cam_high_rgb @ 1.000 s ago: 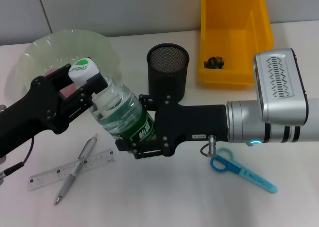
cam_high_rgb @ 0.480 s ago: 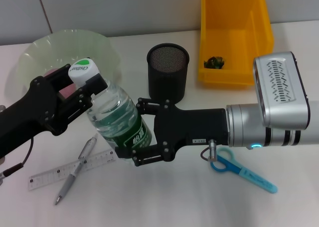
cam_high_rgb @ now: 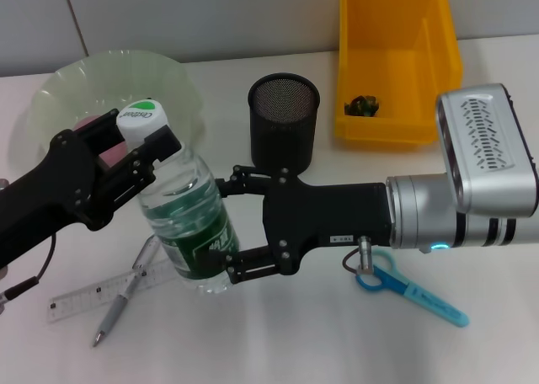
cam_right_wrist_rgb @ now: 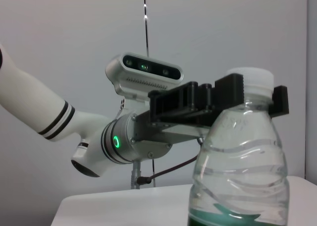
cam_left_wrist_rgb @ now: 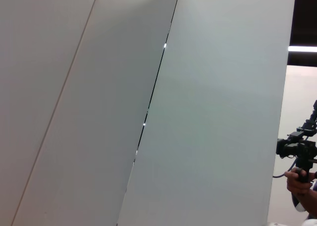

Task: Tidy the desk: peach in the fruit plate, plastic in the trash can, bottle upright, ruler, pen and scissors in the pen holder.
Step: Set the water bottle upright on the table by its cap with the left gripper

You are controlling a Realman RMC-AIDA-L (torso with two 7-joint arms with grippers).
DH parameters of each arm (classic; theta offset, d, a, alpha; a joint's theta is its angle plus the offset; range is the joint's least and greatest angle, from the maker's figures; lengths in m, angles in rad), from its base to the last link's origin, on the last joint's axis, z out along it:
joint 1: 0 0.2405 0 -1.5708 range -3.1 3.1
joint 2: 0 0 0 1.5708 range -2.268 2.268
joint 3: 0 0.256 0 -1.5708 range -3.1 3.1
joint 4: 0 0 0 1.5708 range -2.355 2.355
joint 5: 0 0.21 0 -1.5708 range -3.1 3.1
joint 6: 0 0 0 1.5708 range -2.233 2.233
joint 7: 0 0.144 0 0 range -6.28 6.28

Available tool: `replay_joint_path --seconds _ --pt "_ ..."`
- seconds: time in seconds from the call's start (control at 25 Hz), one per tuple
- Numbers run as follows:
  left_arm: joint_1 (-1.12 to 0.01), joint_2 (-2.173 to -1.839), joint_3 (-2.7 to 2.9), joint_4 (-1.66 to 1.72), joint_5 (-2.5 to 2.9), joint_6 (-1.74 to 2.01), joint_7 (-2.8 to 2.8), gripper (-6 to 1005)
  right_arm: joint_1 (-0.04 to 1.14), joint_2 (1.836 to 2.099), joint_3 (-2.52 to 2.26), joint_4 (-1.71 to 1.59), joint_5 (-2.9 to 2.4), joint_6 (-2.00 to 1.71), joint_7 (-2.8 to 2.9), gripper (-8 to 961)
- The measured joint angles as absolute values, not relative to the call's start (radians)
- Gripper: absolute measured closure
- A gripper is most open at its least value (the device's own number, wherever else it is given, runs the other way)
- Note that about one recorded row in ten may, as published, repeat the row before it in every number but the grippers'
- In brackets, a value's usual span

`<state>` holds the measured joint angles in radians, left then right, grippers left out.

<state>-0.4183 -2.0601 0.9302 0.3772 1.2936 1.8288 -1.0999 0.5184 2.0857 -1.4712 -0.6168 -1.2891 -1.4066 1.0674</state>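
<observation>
Held almost upright at desk centre-left: clear plastic water bottle with green label and white cap, base in the air above the white desk.
Handling: full of water, so likely heavy for its size; smooth, thin, yielding wall, probably slippery. Best held at neck or labelled waist.
Left gripper: fingers closed on the neck under the cap, confirmed in the right wrist view.
Right gripper: fingers spread wide round the body, not pressing.
Change: a second ago the bottle leaned far right with the right fingers clamped on it; now nearly vertical, right fingers released.
</observation>
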Motion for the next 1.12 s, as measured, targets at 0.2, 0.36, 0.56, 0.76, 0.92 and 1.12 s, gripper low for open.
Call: replay_joint_path --seconds 0.2,0.36,0.56,0.76,0.92,1.12 --pt "-0.418 -2.06 0.931 0.377 1.293 1.833 -1.1 554 0.508 2.083 -1.467 -0.622 -1.29 -1.407 1.077 115" --pt "-0.417 -2.06 0.931 0.38 1.293 1.833 -1.1 554 0.491 2.082 -1.461 -0.636 -1.29 -1.416 1.077 115" --pt "-0.415 -2.06 0.933 0.384 1.293 1.834 -1.1 554 0.451 2.078 -1.4 -0.652 -1.297 -1.471 1.077 115" --pt "-0.416 -2.059 0.933 0.386 1.293 1.835 -1.1 554 0.399 2.068 -1.285 -0.659 -1.301 -1.537 1.078 115" --pt "-0.418 -2.058 0.931 0.386 1.293 1.834 -1.091 554 0.37 2.066 -1.251 -0.656 -1.305 -1.54 1.078 115" --pt "-0.418 -2.053 0.927 0.387 1.293 1.799 -1.061 554 0.326 2.076 -1.168 -0.645 -1.346 -1.526 1.061 114"
